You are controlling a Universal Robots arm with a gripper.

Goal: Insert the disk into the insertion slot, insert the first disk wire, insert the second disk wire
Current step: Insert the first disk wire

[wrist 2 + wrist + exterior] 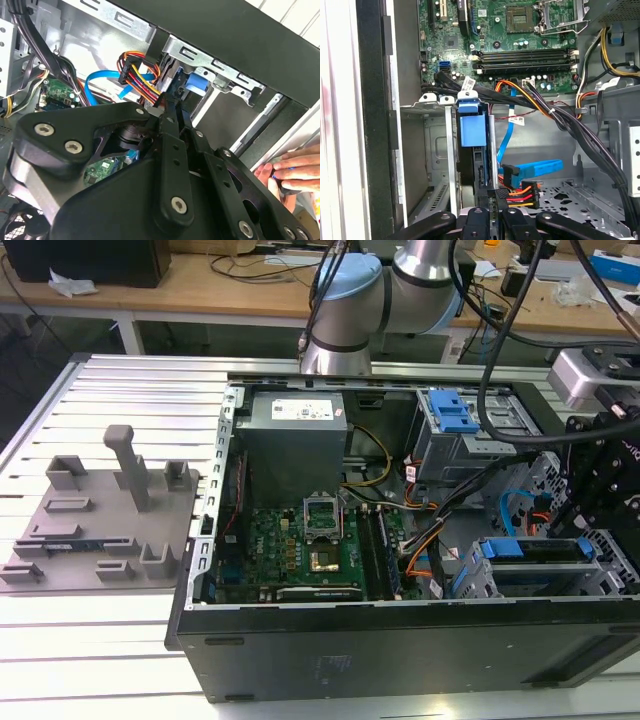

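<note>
With the blue-framed silver hard drive (472, 130) seated in the grey perforated drive cage (436, 165) at the black computer case's (400, 650) corner, the thin red-and-orange wire bundle (524, 195) is held clenched in the gripper (493, 200), so second-wire insertion is judged underway, requiring squared plug alignment.

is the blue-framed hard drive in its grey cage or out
In: the blue-framed hard drive sits between the grey metal cage walls.

An open computer case (400, 650) lies on a ribbed metal table (130, 385), showing a green motherboard (285, 545) and grey power supply (295, 445), a grey fixture (95, 525) beside it.
</note>
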